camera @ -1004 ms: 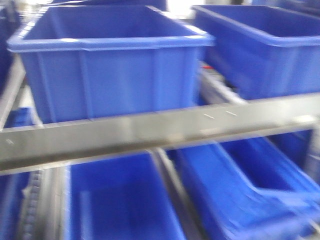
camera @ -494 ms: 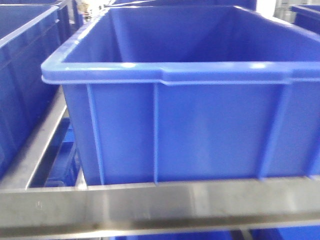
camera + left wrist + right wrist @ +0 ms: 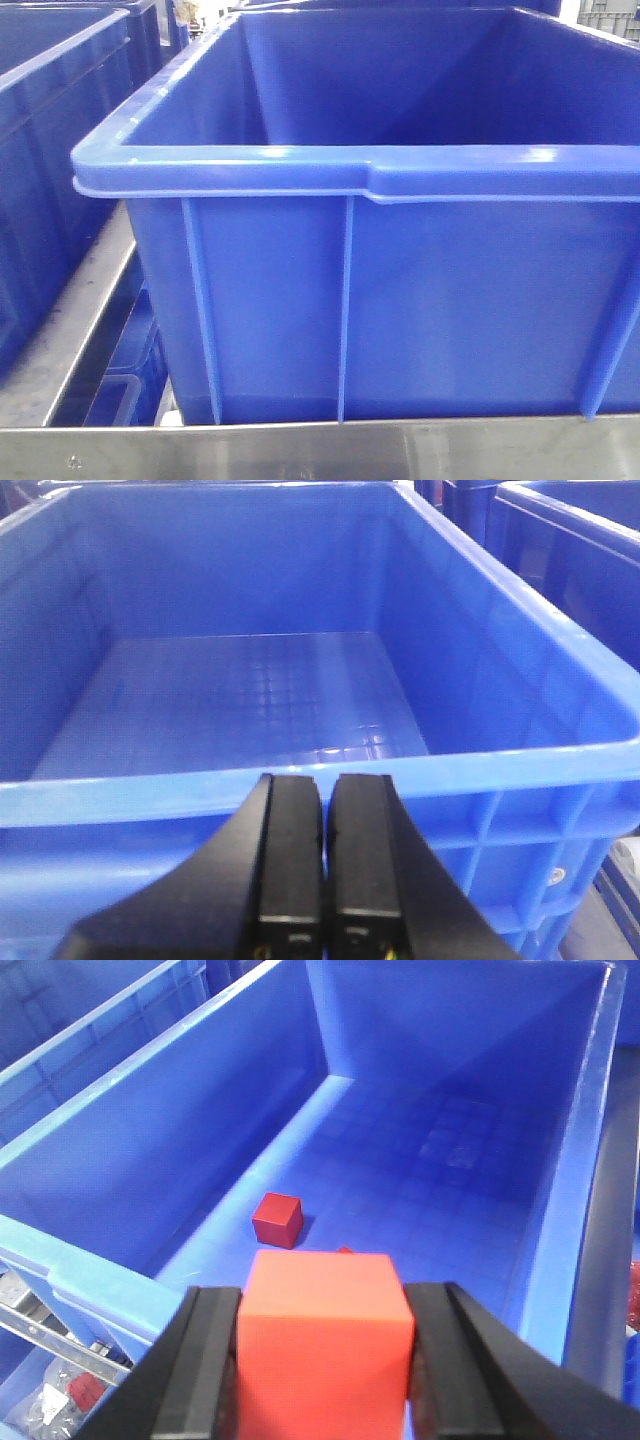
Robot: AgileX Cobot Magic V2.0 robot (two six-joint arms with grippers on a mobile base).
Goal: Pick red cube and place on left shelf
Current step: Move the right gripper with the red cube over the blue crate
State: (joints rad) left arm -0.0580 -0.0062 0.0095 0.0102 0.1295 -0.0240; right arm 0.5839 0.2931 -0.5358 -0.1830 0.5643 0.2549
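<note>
Crate [image 3: 400,300] closer, right jaws gripping red cube [image 3: 325,1335]

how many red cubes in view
2 clearly: one red cube in the right hand, another cube on the blue crate's floor. A red sliver behind the held one may be a third.

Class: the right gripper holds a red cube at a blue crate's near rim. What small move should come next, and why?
Probably ease forward over the crate floor before opening: the right gripper is shut on the red cube, at its near rim.
</note>
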